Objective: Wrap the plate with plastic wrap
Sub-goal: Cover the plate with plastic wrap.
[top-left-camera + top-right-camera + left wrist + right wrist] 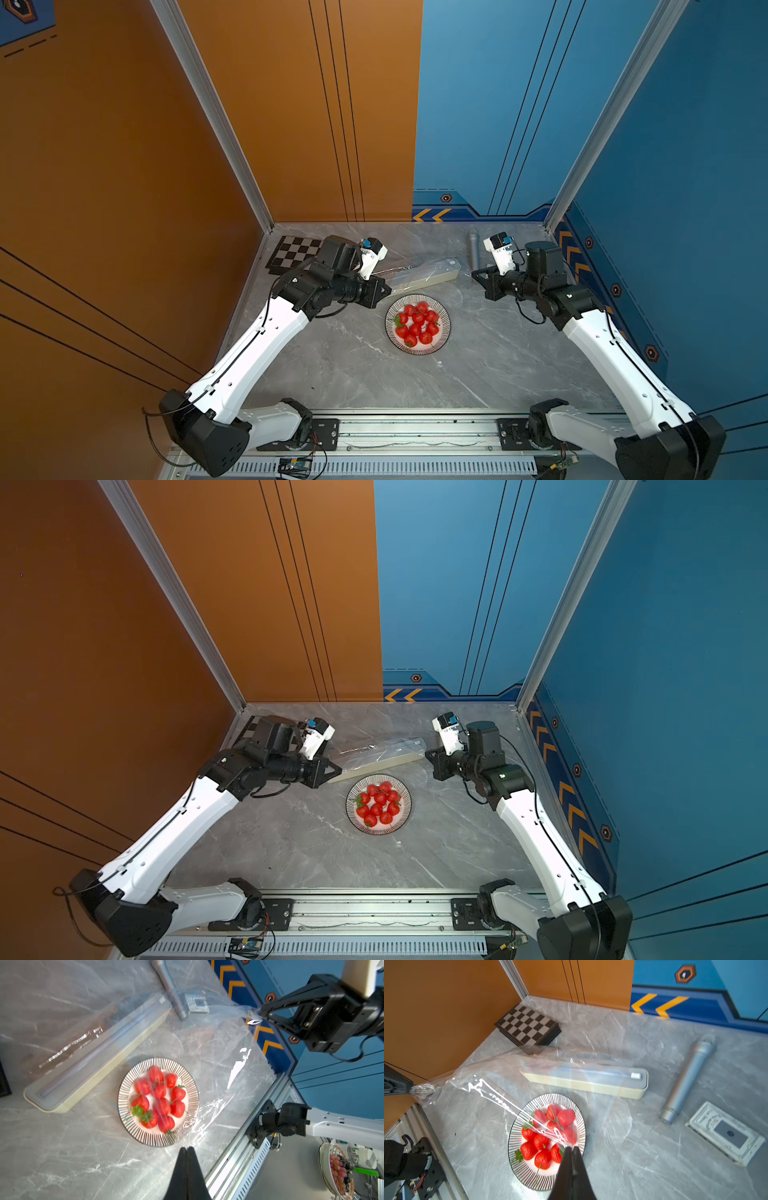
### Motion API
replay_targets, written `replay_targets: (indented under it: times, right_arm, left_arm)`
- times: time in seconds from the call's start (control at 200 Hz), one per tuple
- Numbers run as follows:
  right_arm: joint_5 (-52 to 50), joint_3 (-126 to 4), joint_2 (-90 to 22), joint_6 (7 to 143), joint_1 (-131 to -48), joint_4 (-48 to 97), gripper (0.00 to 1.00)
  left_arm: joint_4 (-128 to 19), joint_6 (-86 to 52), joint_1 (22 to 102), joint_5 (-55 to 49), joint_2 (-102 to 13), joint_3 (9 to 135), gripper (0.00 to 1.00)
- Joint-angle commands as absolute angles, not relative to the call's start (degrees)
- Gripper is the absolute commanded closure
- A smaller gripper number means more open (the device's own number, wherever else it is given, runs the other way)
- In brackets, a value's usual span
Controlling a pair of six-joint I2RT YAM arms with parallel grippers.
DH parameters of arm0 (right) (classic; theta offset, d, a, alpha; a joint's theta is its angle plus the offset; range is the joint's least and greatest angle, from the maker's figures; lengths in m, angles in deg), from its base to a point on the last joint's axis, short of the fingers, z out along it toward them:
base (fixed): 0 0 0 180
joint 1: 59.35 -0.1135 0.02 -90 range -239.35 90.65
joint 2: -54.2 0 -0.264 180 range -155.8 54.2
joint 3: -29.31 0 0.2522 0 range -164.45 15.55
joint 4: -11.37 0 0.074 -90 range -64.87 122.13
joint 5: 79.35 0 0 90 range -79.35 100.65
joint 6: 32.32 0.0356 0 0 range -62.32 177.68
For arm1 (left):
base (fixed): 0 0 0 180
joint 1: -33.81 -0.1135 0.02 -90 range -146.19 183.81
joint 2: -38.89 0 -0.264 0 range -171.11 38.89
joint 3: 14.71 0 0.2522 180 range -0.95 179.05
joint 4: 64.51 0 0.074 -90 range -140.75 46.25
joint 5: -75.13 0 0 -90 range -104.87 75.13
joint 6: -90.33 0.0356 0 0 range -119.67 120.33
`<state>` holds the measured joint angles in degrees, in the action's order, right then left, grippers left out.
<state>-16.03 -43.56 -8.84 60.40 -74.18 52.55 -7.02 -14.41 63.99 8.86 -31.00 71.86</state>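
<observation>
Starting in both top views: round white black-striped plate (417, 351) of red strawberries (417, 324) is set between the arms. Left wrist: left gripper (187, 1148) is clamped on thin transparent plastic wrap (218, 1053), stretched above the plate. Right wrist: right gripper (571, 1148) is clamped likewise. Uneven pulling could tear or free it.

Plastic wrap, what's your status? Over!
Left hand, right hand shut on plastic wrap. Stretched between them. Plate not yet covered. Box beside plate, not blocking.

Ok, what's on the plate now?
Piled red strawberries, hiding much of the plate underneath. The plastic wrap is held aloft and doesn't appear to lie on it yet.
</observation>
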Motion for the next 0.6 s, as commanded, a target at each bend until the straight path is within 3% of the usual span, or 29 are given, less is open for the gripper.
replay_targets:
  times: [0.0, 0.26, 0.596]
  right_arm:
    - [-14.25, -38.34, -5.2, 64.12, -75.02, 52.76, 1.0]
    - [-11.42, -29.23, 1.35, 66.86, -76.78, 57.87, 1.0]
    - [-5.63, -22.45, 7.58, 73.71, -81.06, 62.11, 1.0]
  left_arm:
    - [-10.0, -19.55, 65.88, 7.4, -27.4, 66.26, 1.0]
    - [-19.39, -31.41, 72.3, 6.95, -22.67, 50.18, 1.0]
    - [-25.14, -41.6, 79.0, 4.29, -19.39, 38.63, 1.0]
